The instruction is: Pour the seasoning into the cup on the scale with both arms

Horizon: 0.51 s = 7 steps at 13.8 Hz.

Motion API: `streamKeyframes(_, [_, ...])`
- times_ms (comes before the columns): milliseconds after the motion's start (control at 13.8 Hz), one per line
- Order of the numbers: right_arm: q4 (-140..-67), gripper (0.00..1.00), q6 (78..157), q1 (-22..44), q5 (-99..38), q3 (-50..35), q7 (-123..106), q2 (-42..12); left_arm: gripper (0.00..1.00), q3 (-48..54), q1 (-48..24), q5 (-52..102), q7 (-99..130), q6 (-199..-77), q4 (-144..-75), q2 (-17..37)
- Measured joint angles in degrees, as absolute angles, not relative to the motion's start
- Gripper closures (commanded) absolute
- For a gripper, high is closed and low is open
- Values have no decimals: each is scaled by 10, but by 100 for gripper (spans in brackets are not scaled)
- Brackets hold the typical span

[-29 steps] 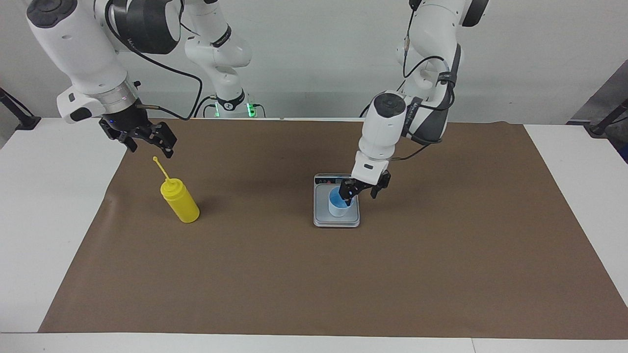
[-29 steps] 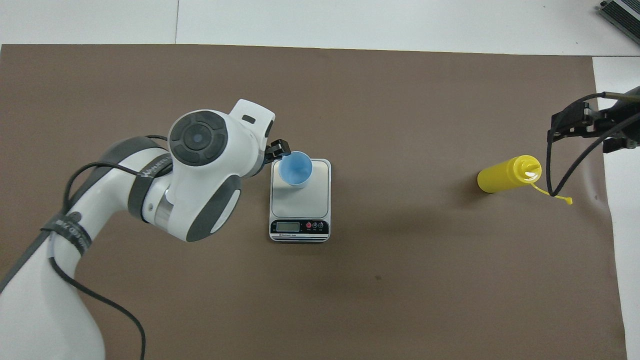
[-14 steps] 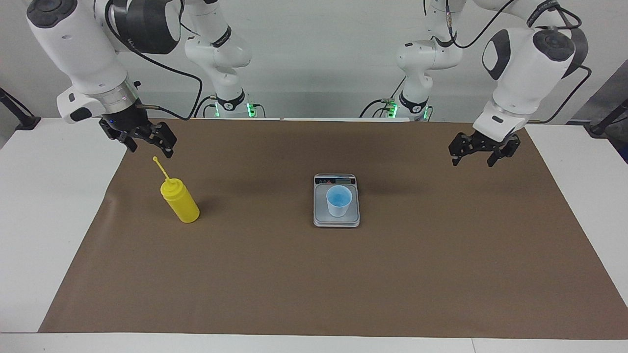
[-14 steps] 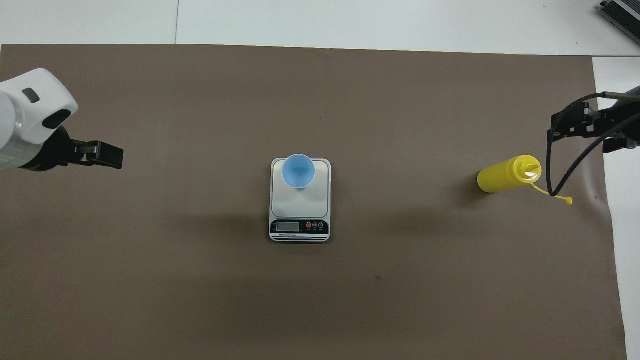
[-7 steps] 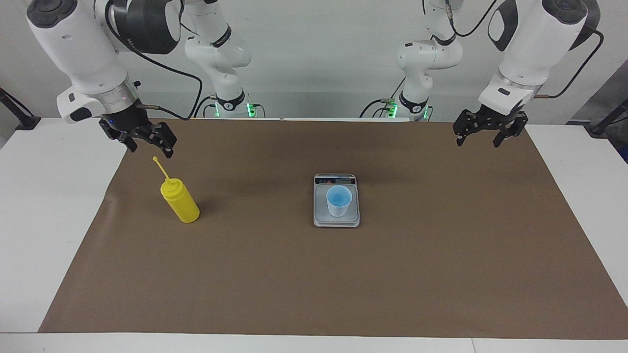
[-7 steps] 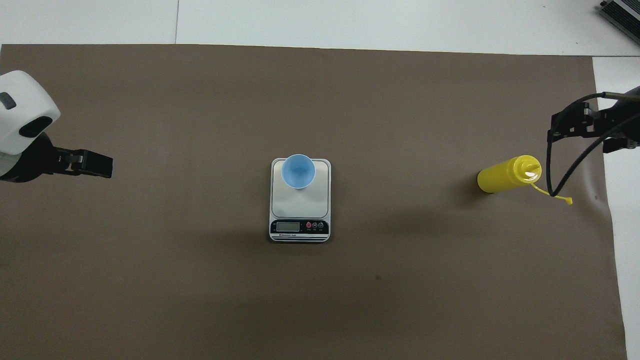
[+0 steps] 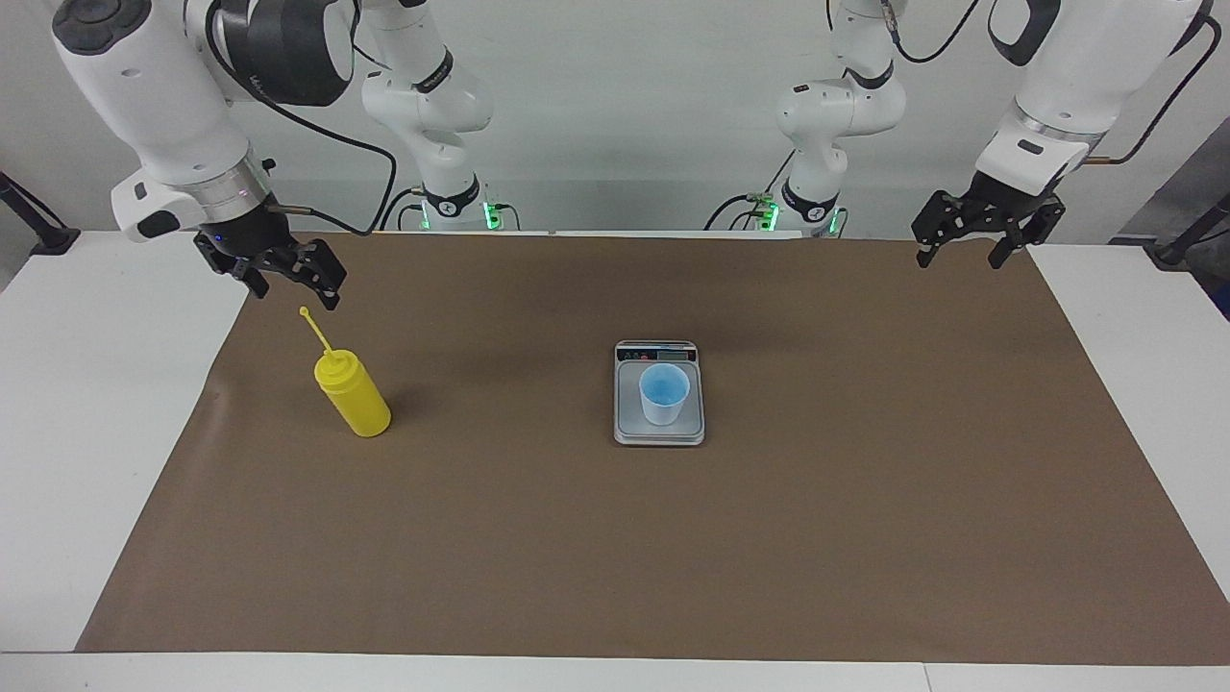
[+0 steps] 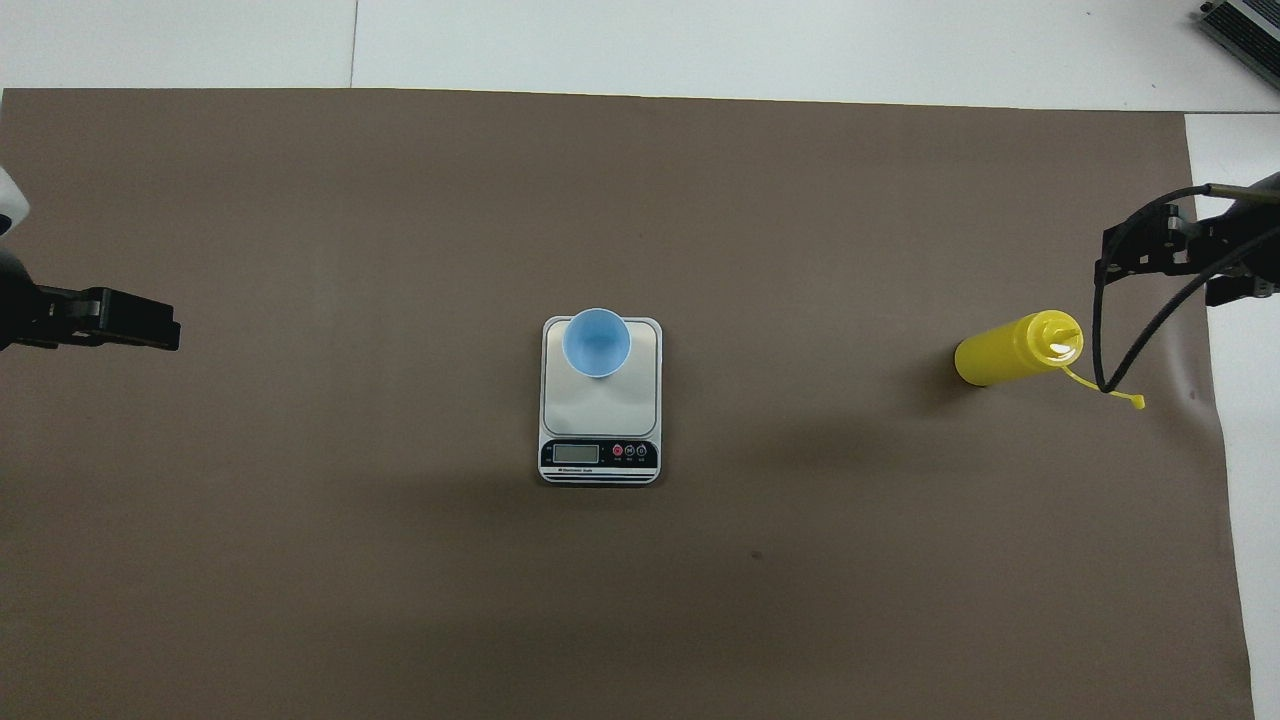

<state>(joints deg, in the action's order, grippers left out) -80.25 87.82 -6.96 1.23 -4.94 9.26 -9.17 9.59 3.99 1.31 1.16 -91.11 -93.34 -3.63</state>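
Observation:
The yellow seasoning bottle point(image 7: 354, 394) stands upright on the mat toward the right arm's end, its tethered cap point(image 7: 305, 311) hanging off the nozzle. It also shows in the overhead view point(image 8: 1010, 350). The pale blue cup point(image 7: 664, 394) stands alone on the scale point(image 7: 659, 432), on the plate's part farthest from the display point(image 8: 576, 453). My right gripper point(image 7: 296, 291) is open and hovers well above the bottle's top and off to one side, apart from it. My left gripper point(image 7: 958, 256) is open and empty, raised over the mat's edge at the left arm's end.
A brown mat point(image 7: 615, 538) covers most of the white table point(image 7: 96, 432). A grey device point(image 8: 1245, 30) sits at the table corner farthest from the robots, at the right arm's end.
My left gripper has let go of the cup, lifted off the scale and swung out to the left arm's end of the table. The right arm has not moved.

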Motion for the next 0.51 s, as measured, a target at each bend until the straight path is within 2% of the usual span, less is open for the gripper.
streamKeyframes(506, [-803, 0, 878, -70, 12, -49, 93, -92, 0, 97, 41, 13, 12, -905, -934, -36])
